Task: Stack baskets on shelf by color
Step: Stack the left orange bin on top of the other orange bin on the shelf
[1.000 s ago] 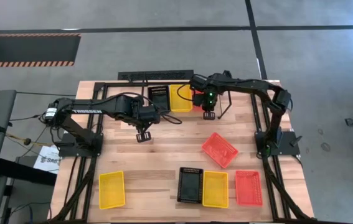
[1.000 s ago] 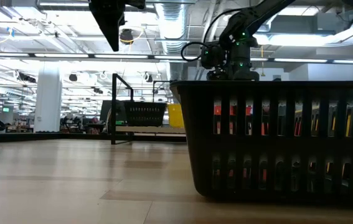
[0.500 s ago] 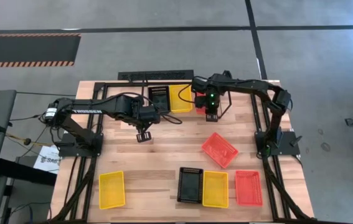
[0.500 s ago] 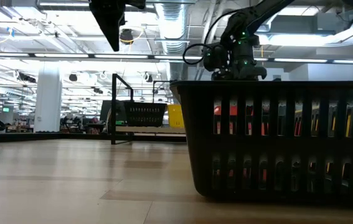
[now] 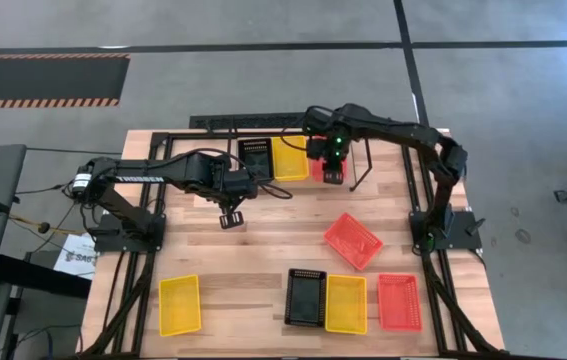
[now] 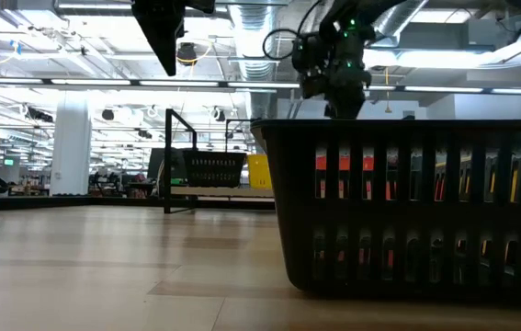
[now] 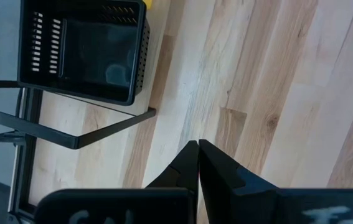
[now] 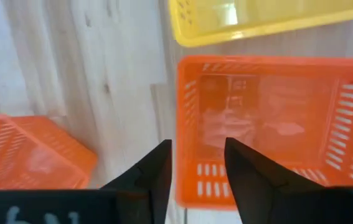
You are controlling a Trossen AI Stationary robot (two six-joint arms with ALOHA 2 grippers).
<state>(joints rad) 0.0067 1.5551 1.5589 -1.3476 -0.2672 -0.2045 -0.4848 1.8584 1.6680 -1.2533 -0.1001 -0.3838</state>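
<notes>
Right gripper (image 8: 198,163), jaws spread and empty, is held just above the red-orange basket (image 8: 269,124) on the shelf (image 5: 363,170) beside the yellow basket (image 5: 289,157); left gripper (image 5: 229,219) is shut mid-table.

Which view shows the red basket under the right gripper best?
The right wrist view: the red basket fills the frame just beyond the open right gripper, beside a yellow basket. In the high view the arm covers most of it. The low view shows only red slivers through a black basket. The left wrist view misses it.
</notes>
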